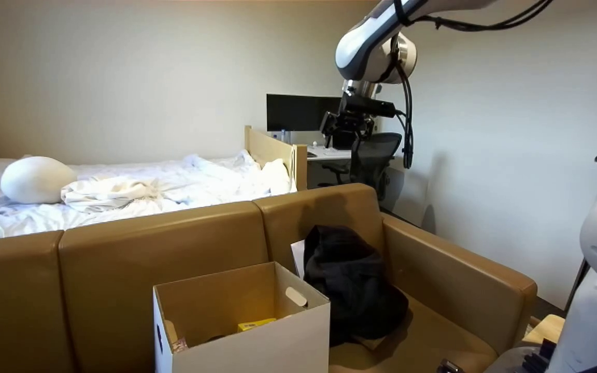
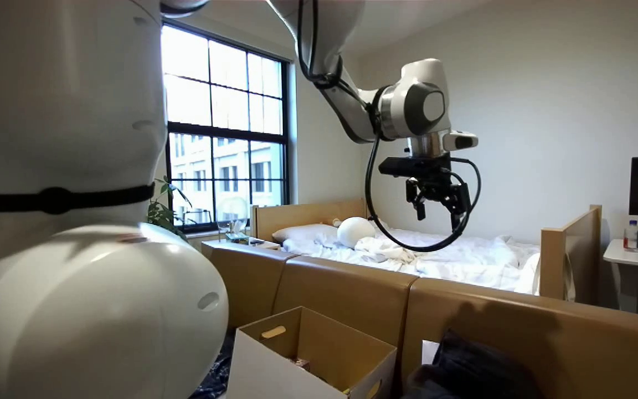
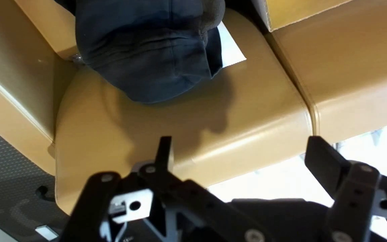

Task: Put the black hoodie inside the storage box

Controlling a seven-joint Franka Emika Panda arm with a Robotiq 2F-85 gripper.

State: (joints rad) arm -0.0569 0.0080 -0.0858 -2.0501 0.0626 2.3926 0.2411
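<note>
The black hoodie (image 1: 353, 290) is a rumpled dark heap on the sofa seat, leaning towards the backrest. It also shows in an exterior view (image 2: 477, 371), cut off by the lower edge, and in the wrist view (image 3: 146, 57) at the top. The storage box (image 1: 262, 342), white outside and tan inside, stands beside the hoodie on the sofa. It shows in an exterior view (image 2: 274, 368) too, and its corner is in the wrist view (image 3: 269, 16). My gripper (image 1: 345, 140) is open and empty, high above the sofa, apart from the hoodie. It also shows in an exterior view (image 2: 438, 219) and the wrist view (image 3: 239, 141).
The tan sofa (image 1: 164, 243) has a backrest and an armrest (image 1: 459, 259). A white card (image 3: 230, 47) sits behind the hoodie. A yellow item (image 1: 255, 325) and a reddish item (image 1: 179, 345) lie in the box. A bed (image 2: 496, 257) and an office chair (image 1: 376, 155) stand behind.
</note>
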